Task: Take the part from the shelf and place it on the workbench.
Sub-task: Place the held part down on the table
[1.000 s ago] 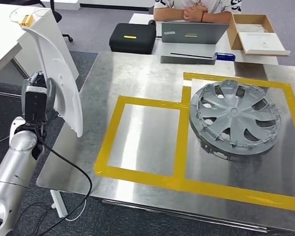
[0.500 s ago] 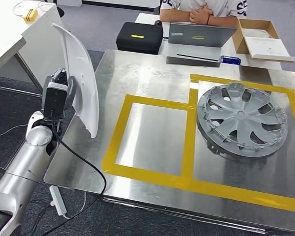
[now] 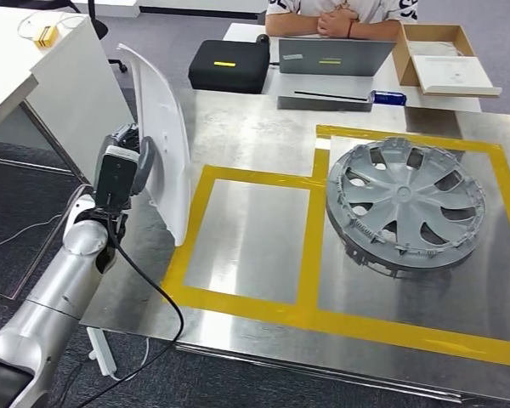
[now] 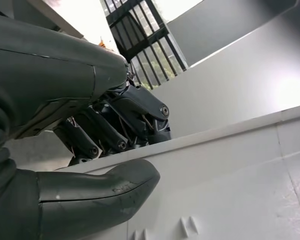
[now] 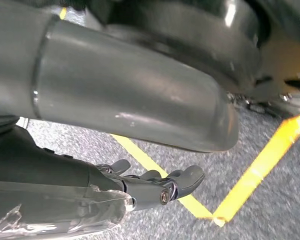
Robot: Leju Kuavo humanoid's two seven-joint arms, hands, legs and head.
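- though it spans much of the picture, the metal workbench [image 3: 258, 144] is noted first: a smooth reflective top with two bays marked in yellow tape [image 3: 314, 246]; the near-left bay is bare.
- the white part [image 3: 166, 144], a long curved panel, is held upright over the workbench's left edge, just beside the left bay. it is judged light for its size, thin-walled and fairly stiff but liable to flex or crack at its edges; the glossy skin looks slippery.
- the best hold is judged to be along the raised rib near the panel's edge, where it is pinched in the left wrist view.
- the grey wheel cover [image 3: 406, 200] lies flat in the right bay, well apart from the part.
- the left hand [image 3: 127, 161] is closed on the part, thumb on one face, fingers [image 4: 114, 125] behind.
- the right hand [image 5: 156, 185] hangs over carpet, fingers loosely extended, nothing held.
- a black case [image 3: 229, 64], a laptop [image 3: 332, 59] and a cardboard box [image 3: 442, 55] sit beyond the far edge, by a seated person; none is judged to obstruct the left bay.
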